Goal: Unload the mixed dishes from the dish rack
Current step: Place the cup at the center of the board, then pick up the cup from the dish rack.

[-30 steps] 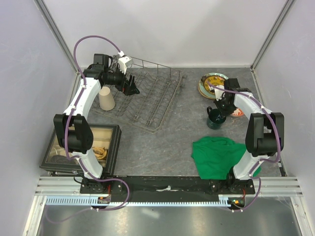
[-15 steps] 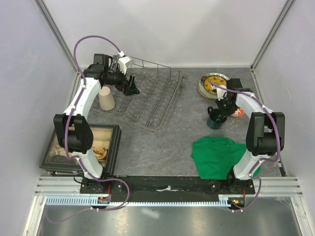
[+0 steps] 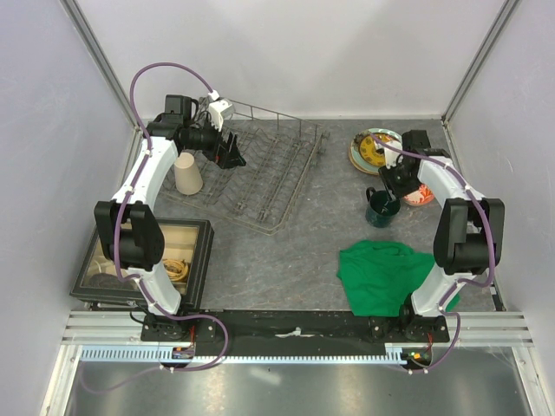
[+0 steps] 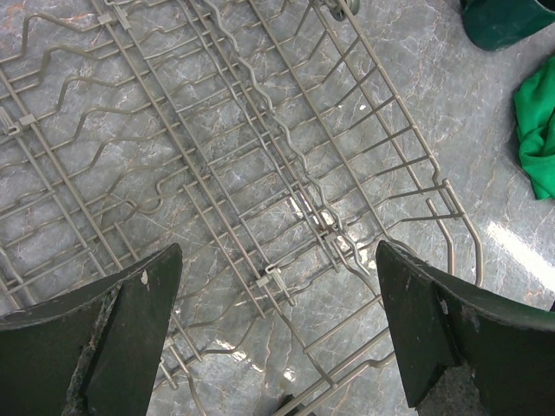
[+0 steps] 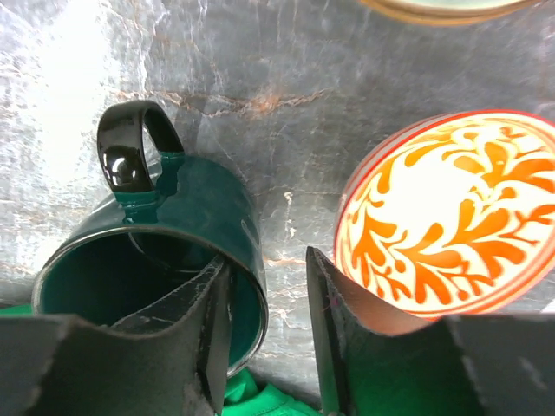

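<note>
by the right edge of the surface [image 3: 303, 251], the right tool [image 5: 267, 269] straddles the dark green mug [image 5: 208, 199] rim, jaws parted, not pinching; the left tool [image 4: 277, 260] hangs wide over the dish rack [image 3: 260, 173].

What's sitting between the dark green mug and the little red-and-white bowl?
One jaw of the right gripper, just outside the mug wall; its partner is inside the mug. Otherwise bare grey table. The right wrist view shows it.

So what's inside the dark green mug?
One finger of the right claw dips inside the dark green mug; the other is outside its wall. Nothing else shows, only shiny green wall. The finger covers part of the bottom.
</note>
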Tool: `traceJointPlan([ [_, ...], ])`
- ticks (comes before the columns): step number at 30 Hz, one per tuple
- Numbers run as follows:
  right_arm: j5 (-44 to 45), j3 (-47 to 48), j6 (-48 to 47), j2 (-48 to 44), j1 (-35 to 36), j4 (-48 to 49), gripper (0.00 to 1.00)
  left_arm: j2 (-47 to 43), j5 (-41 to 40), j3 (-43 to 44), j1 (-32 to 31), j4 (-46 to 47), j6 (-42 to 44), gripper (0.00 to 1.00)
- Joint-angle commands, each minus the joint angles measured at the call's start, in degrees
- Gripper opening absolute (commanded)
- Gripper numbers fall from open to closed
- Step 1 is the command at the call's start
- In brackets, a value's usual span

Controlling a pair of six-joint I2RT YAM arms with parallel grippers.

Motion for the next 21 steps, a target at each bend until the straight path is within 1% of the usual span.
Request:
traceJointPlan([
  [1, -1.29, 4.84, 0.54, -2.92, -0.20, -1.50, 0.47, -0.74, 0.09, 0.41, 0.29, -0.50, 2.52, 0.99],
  [8, -1.99, 9.23, 1.86, -6.09, -0.20, -3.35, 0.55, -1.35, -4.65, 0.50, 0.29, 0.91, 3.13, 1.00],
  [10, -2.52, 10.55, 2.21, -7.05, -0.20, -4.05, 0.59, -1.71, -4.83, 0.58, 0.29, 1.17, 3.39, 0.99],
  [15, -4.19, 12.66, 3.00, -9.25, -0.20, -5.55, 0.62, -1.88, -7.37, 2.51, 0.29, 1.26, 4.01, 1.00],
  [18, -6.03, 11.88, 3.71, -11.71, -0.20, -5.55, 0.64, -0.48, -12.47, 5.49, 0.38, 0.21, 6.19, 0.99],
  [20, -7.44, 10.39, 4.23, -13.82, -0.20, -5.03, 0.65, 1.97, -16.93, 10.06, 0.29, -4.08, 8.31, 0.99],
  [21, -7.88, 9.60, 4.41, -14.70, -0.20, -4.59, 0.65, 2.94, -18.53, 11.81, 0.38, -6.28, 10.84, 0.99],
])
